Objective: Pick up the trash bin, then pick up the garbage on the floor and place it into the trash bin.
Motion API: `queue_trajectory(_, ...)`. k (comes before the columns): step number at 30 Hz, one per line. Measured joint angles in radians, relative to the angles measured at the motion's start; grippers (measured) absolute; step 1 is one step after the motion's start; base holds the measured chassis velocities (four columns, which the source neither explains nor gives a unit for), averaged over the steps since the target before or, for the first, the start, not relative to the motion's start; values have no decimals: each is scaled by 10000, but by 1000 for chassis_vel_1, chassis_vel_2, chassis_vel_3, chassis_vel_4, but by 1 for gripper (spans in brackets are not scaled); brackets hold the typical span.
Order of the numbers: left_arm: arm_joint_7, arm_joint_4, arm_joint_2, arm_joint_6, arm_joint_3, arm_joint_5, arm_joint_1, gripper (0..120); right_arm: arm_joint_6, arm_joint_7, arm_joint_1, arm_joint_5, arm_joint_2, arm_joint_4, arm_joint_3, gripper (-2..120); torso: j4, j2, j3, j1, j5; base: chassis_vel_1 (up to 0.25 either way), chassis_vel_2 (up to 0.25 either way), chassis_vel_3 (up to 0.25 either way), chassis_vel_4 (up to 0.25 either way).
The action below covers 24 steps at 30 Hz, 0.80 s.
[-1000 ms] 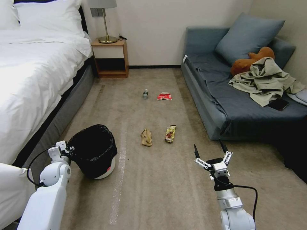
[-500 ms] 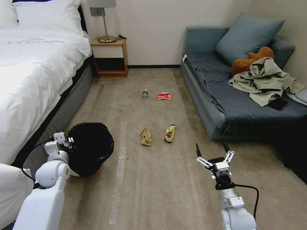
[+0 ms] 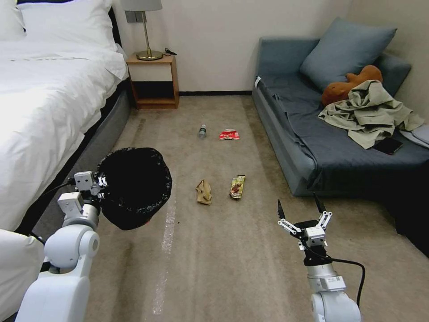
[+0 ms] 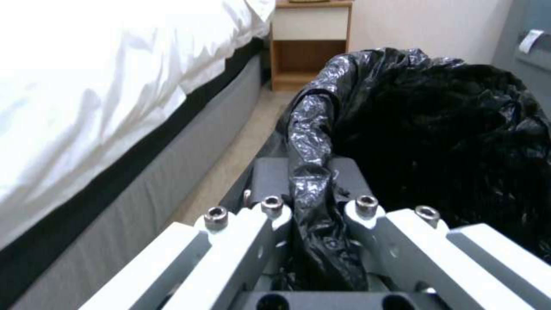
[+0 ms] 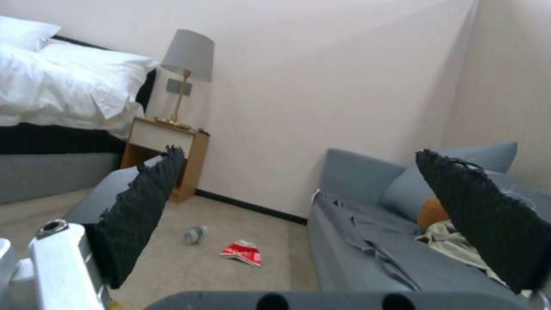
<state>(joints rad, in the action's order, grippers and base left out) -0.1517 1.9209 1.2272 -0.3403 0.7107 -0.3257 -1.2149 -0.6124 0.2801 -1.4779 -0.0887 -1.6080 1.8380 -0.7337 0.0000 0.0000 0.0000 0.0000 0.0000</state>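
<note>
Beige carpet [image 3: 223,250] runs between the bed [image 3: 44,98] and the sofa [image 3: 313,147]. From the head camera, the left gripper [image 3: 99,185] holds the trash bin [image 3: 134,188] by its rim, lifted off the carpet near the bed's edge. The garbage [image 3: 219,163] lies mid-carpet — the right gripper [image 3: 301,210] hovers with jaws wide open.

From the left wrist, both fingers [image 4: 270,185] clamp the black bag rim [image 4: 310,142].

From the right wrist, the bottle [image 5: 196,234] and red packet [image 5: 243,253] lie near the sofa's front edge.

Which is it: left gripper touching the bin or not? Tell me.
Touching. In the left wrist view the left gripper has its fingers closed on the bag-lined rim of the bin, with black plastic pinched between them.
</note>
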Motion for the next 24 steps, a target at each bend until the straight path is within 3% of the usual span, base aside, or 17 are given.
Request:
queue_trajectory(6,182,106,381,560,12,329,-918,5,0,1,47,19,0,-122,-5,100,0,0,-1,0,-1,0,0,0,0)
queue_trajectory(15,471,214,803,1220,256,533,-1817,5,-1,66,53,75,0,-279,24,100,1,0,0,0,0,0,0,0,0)
queue_trajectory(24,477,440,960,1321,325,522,-1932,5,109,11,109,211,0,-239,27,100,1,0,-1,-1,0,0,0,0,0)
